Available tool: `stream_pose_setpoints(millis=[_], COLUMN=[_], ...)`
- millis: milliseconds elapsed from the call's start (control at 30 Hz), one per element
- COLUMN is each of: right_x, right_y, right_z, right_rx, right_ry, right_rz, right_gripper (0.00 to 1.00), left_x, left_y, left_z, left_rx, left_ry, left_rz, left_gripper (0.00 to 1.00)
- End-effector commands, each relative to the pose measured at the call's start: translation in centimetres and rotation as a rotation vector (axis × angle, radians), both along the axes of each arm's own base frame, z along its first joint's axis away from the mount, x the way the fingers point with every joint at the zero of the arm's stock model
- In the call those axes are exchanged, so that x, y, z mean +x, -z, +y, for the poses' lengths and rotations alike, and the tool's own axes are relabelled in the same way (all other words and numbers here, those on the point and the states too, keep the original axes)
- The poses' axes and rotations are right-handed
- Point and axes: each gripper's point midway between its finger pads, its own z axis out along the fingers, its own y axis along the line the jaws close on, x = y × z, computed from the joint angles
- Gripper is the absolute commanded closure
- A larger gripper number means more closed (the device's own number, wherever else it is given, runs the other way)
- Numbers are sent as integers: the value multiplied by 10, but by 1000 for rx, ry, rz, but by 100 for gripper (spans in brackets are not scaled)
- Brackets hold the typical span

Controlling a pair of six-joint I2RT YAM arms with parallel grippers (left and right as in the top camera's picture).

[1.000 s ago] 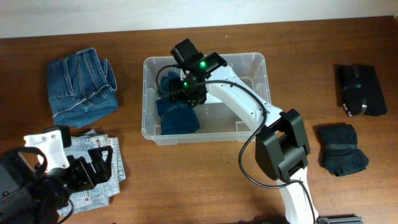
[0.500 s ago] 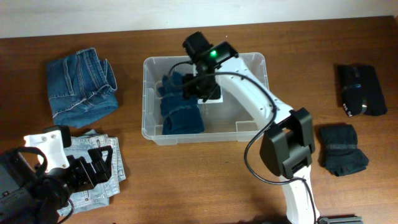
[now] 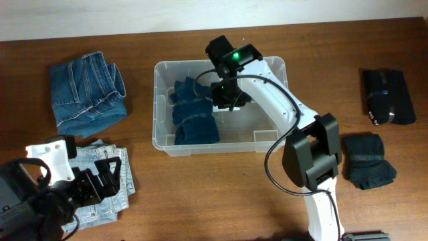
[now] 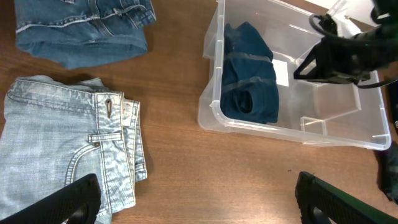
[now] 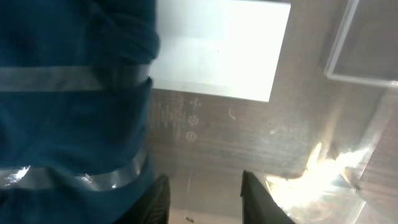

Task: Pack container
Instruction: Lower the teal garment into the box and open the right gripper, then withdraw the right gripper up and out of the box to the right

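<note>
On the table, the container is set at the middle, nearer the far edge; a folded blue garment is laid in its left half; a white label is seen on its base, the faint marks beside it too blurred to be read; the right gripper is held inside the container beside the garment, jaws slightly apart, nothing clamped; the left gripper is spread wide by light jeans.

I see a brown wooden table with visible grain, evenly lit, and a pale cream wall along its far edge.
</note>
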Motion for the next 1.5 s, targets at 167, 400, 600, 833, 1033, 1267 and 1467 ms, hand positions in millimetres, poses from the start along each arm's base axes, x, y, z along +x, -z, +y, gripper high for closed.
stream_pose_setpoints(millis=[167, 400, 600, 833, 1033, 1267, 1467], right_x=[-14, -19, -23, -24, -18, -8, -8], right_y=[26, 31, 28, 26, 21, -31, -116], right_z=[11, 32, 48, 56, 45, 23, 11], right_rx=[-7, 38, 121, 168, 160, 160, 162], right_ry=[-31, -50, -65, -72, -48, -31, -121], right_rz=[11, 7, 29, 41, 42, 29, -86], right_gripper=[74, 74, 74, 74, 73, 51, 19], left_x=[0, 0, 0, 0, 0, 0, 0], left_y=[0, 0, 0, 0, 0, 0, 0], left_z=[1, 1, 1, 1, 1, 1, 1], left_rx=[15, 15, 15, 15, 15, 15, 15], left_ry=[5, 5, 5, 5, 5, 5, 5], left_rz=[-1, -1, -1, -1, -1, -1, -1], left_gripper=[1, 1, 1, 1, 0, 1, 1])
